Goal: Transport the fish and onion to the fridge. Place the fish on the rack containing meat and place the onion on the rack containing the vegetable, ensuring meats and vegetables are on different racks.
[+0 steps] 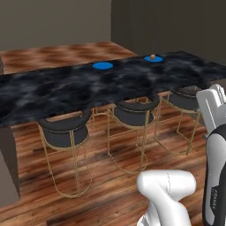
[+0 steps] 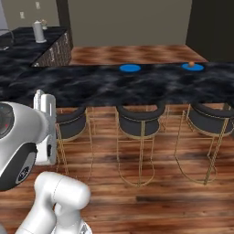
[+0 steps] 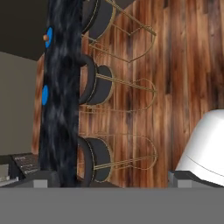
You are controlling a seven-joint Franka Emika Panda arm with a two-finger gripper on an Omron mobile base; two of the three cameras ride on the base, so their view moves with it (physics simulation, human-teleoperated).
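Note:
The onion (image 1: 152, 56) is a small orange-brown bulb resting on the right-hand blue plate (image 1: 153, 59) at the far side of the long black marble counter (image 1: 66, 88). The same onion (image 2: 191, 64) and onion (image 3: 45, 38) appear on that plate in the other views. A second blue plate (image 1: 102, 65) lies bare to its left. My gripper (image 1: 219, 89) is raised well short of the counter, far from the onion. In the hand view the gripper (image 3: 116, 183) is open with nothing between its fingers. The fish, the fridge and the vegetables are out of view.
Three stools with black seats and thin gold frames (image 1: 66, 132) (image 1: 132, 115) (image 1: 187, 99) stand along the near side of the counter, on a wooden floor (image 1: 110, 185). At the back left is another dark counter with a pale kettle (image 2: 39, 31).

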